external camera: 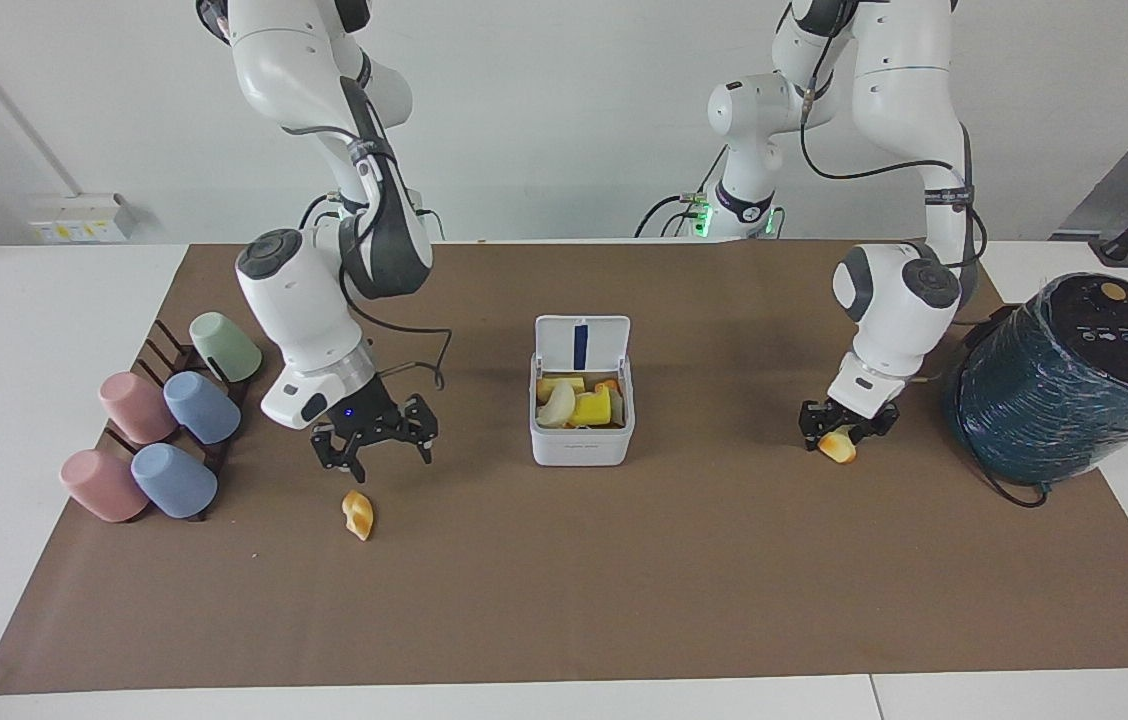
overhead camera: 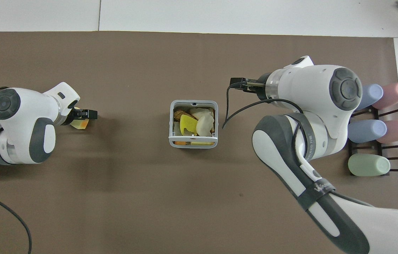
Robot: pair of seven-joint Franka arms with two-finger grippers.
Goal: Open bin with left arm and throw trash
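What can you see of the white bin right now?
The small white square plastic bin with rounded corners and a grey rim stands upright on the brown paper mat, mid-table between the two arms. Its hinged lid is open, tilted back toward the robots, with a blue strip on its inner face. Inside lie several food-like pieces: pale cream, yellow and orange-brown. No gripper touches it.
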